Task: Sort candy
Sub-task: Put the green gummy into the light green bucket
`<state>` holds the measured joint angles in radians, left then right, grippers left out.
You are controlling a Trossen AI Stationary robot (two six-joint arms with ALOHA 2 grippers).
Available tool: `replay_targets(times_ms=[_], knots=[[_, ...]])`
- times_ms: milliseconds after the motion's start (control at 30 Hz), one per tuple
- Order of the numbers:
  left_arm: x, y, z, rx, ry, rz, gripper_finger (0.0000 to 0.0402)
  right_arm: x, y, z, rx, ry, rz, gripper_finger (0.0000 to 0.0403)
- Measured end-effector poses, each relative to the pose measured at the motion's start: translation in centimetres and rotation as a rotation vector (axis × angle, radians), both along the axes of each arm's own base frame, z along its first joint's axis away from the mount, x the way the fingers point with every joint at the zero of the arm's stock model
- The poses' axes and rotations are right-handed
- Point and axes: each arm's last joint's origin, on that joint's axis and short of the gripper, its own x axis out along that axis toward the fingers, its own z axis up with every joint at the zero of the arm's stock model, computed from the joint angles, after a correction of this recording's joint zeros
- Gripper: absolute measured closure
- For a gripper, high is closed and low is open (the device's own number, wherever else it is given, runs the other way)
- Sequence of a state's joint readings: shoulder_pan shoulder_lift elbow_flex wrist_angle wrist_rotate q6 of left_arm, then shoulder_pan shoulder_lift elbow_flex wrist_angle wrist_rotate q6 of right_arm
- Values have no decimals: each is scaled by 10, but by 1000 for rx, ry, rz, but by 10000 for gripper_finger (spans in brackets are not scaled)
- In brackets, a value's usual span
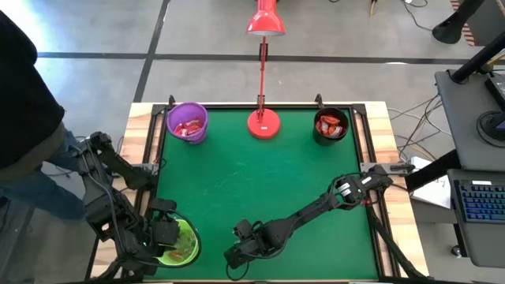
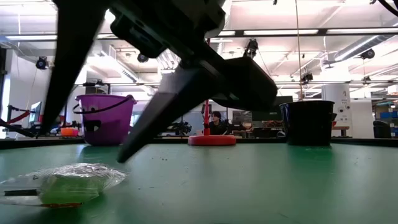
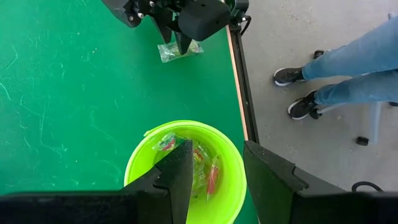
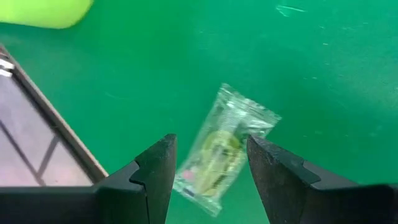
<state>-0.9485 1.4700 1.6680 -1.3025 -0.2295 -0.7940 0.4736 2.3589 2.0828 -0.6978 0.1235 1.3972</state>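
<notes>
One clear-wrapped candy with a green sweet inside [image 4: 219, 152] lies flat on the green mat near the table's near edge; the low view also shows the candy [image 2: 62, 183]. My right gripper [image 4: 210, 142] hangs open just above it, one finger on either side, not touching. My left gripper [image 3: 217, 149] is open over the lime-green cup [image 3: 140, 165] at the near left corner. That cup holds a few wrapped sweets [image 3: 208, 177]. The purple cup [image 1: 187, 122] and the black cup [image 1: 330, 126] at the far edge hold red and white candy.
A red lamp base [image 1: 263, 124] stands at the middle of the far edge between the two far cups. A wooden rim [image 3: 239, 81] borders the mat. A person's legs [image 3: 336, 81] stand beside the table, close to the left arm. The mat's middle [image 1: 260, 181] is bare.
</notes>
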Motion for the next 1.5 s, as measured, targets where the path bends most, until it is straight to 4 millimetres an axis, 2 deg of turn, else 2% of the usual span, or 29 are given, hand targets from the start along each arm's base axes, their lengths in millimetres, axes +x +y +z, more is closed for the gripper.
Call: replay_targets(times_ms=[867, 1100, 1400, 1500], knots=[[0, 0, 0, 2, -1, -4, 278, -9, -5, -29, -12, 43, -75, 220], [0, 0, 0, 2, -1, -4, 278, -5, -6, -33, 11, -15, -80, 277], [0, 0, 0, 2, 0, -4, 278, -7, -7, -40, 5, -9, -84, 369], [0, 0, 0, 2, -1, -3, 278, -6, -8, -38, -4, -13, -65, 389]])
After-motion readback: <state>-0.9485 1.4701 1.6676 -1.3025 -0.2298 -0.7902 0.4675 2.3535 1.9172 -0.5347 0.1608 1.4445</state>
